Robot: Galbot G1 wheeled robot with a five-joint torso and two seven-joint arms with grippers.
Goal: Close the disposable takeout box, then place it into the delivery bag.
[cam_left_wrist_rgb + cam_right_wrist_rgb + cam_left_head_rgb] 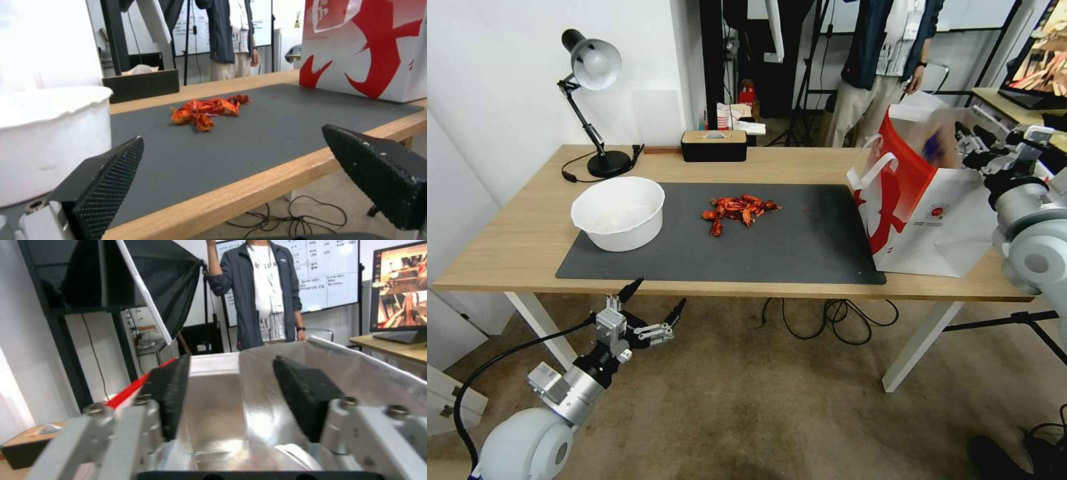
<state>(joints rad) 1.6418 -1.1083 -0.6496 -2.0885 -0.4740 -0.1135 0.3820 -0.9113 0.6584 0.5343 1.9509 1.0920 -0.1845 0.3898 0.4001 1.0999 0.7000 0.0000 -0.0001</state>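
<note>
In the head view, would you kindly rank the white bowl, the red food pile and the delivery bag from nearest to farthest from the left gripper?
From the left gripper, open below the table's front edge:
1. White bowl, left end of the mat.
2. Red food pile, mid-mat.
3. Delivery bag, table's right end, where the right gripper sits.

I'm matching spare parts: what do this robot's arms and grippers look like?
Both arms have rounded white shells and silver cylindrical wrists. The left gripper and right gripper have grey metal linkages and black jaws with dimpled pads. A black cable loops along the left arm.
</note>
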